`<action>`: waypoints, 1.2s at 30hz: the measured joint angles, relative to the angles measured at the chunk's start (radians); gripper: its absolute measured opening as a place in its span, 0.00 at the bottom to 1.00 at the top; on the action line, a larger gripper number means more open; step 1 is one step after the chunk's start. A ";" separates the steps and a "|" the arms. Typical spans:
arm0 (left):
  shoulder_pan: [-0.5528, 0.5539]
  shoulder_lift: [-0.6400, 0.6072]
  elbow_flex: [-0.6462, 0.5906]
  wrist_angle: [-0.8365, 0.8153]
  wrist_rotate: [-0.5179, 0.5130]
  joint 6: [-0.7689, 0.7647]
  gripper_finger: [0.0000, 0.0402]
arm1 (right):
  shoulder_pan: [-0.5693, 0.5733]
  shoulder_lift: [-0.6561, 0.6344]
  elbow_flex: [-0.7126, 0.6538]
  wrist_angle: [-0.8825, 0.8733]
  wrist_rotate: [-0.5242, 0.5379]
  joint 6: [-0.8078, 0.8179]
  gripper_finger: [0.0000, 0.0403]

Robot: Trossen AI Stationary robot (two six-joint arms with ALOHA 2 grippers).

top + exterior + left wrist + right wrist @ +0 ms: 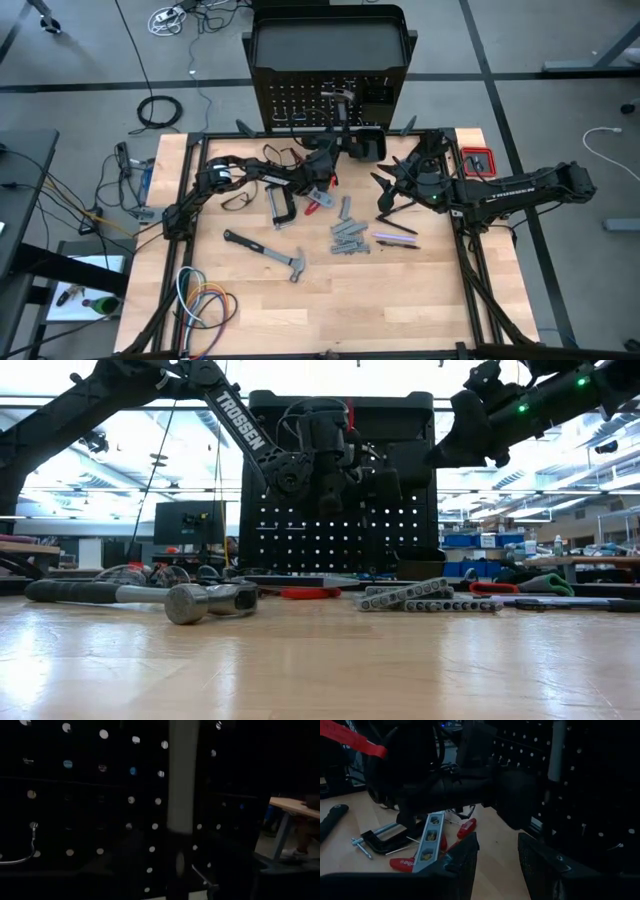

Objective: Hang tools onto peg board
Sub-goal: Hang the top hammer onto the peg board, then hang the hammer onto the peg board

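Wooden table (400, 300) filled the space in front of the black peg board (290, 105), which stood at its far edge with a workshop behind.

Right fingers (497, 862) were spread apart with nothing between them, hovering well above the table near the board. That looked like waiting: free for the next pick while the other arm was busy at the board. The right arm reached in from the right side, clear of the tools.

At the board, the left arm (250, 170) had its wrist pressed up close to the holes. Its camera looked straight at the pale handle of 1 hammer (181, 775), upright against the board with its head up top, probably so the head could catch on a hook. That arm had let go of the handle.

Farther out, the remaining tools lay flat on the table, well apart from the board:
- 1 C-clamp (280, 205) and the red-handled pliers (320, 200), just beside the left arm
- 1 silver level (431, 837), next to the pliers
- a cluster of grey bars (348, 235) in the middle
- thin pens (395, 235), beside the grey bars
- a 2nd hammer (265, 252), nearer the front
- coiled cables (205, 300), at the front left corner

By this layout, most of the hanging was not yet done.
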 joint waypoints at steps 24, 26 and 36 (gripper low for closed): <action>-0.081 -0.246 -0.001 -1.076 0.598 -0.130 0.59 | 0.057 -0.010 0.000 -0.121 0.001 -0.007 0.37; -0.093 -0.272 -0.001 -1.145 0.674 -0.057 0.59 | 0.062 -0.013 0.000 -0.123 0.001 -0.014 0.37; -0.192 -0.351 -0.001 -1.701 0.775 0.040 0.59 | 0.068 -0.022 -0.001 -0.128 0.002 -0.034 0.37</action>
